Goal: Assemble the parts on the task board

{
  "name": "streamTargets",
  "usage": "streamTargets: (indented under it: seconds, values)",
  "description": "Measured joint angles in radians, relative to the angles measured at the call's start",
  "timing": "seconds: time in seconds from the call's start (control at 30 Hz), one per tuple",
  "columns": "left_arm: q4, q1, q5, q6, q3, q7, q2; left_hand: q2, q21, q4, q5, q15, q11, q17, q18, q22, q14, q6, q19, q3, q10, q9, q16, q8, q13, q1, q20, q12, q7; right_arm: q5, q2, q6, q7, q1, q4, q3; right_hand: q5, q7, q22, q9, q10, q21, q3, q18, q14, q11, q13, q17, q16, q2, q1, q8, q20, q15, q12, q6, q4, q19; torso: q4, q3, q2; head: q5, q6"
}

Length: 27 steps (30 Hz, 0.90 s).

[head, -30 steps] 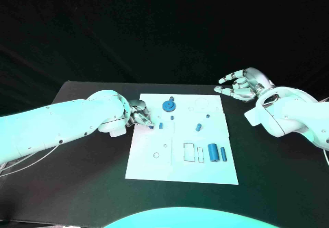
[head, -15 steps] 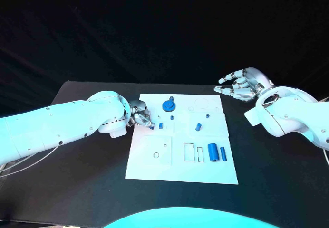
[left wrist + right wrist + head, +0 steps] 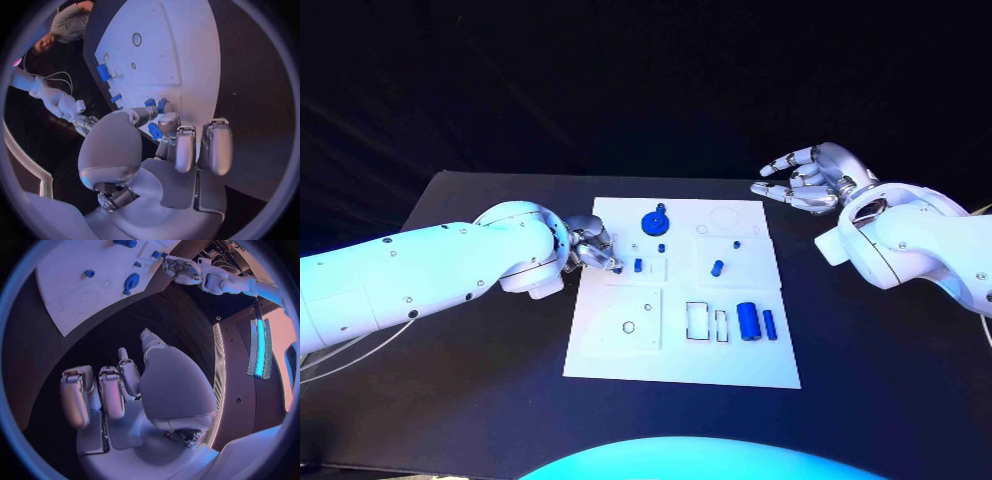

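Tabletop (image 3: 473, 400): black, spreading before me in the head view. Lying directly on it, at its middle, I am seeing one item: the task board (image 3: 678, 355), a white plate lying flat, its long side running away from me. The board is sitting well apart from the tabletop's left and right edges, with bare black surface showing all round it.

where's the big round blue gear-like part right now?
In the head view, the round blue gear-like part sits at the far end of the white task board, left of centre, just beyond the silver left hand and the small blue pegs.
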Motion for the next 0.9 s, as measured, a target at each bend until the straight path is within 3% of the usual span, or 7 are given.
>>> streamTargets:
  seconds: [0.4, 0.9]
  values:
    - [0.023, -0.014, -0.001, -0.088, 0.001, 0.022, -0.019, -0.004, 0.0, 0.001, 0.003, -0.004, -0.003, 0.0, 0.0, 0.0, 0.004, 0.004, 0.0, 0.001, 0.003, -0.001, 0.0, 0.004, 0.003, -0.004, 0.0, 0.0, -0.003, 0.0, -0.001, 0.0, 0.0, -0.002, -0.001, 0.0, 0.0, 0.0, 0.0, 0.0, 0.0, 0.0, 0.0, 0.0, 0.0, 0.0, 0.0, 0.0, 0.0, 0.0, 0.0, 0.0, 0.0, 0.0, 0.0, 0.0, 0.0, 0.0, 0.0013, 0.0, -0.001, 0.002, -0.005]
    - [0.002, -0.024, -0.05, -0.114, 0.0, 0.034, 0.0, -0.01, 0.0, 0.002, 0.003, -0.004, -0.005, 0.0, 0.0, 0.0, 0.004, 0.007, 0.0, 0.003, 0.005, -0.003, 0.0, 0.005, 0.003, -0.01, 0.0, 0.004, -0.004, 0.0, 0.0, 0.001, 0.001, -0.005, -0.002, 0.0, 0.0, 0.0, 0.0, 0.0, 0.0, 0.0, 0.0, 0.0, 0.0, 0.0, 0.0, 0.0, 0.0, 0.0, 0.0, 0.0, 0.0, 0.0, 0.006, 0.0, 0.0, 0.0, -0.0006, 0.0006, 0.0, 0.006, -0.007]
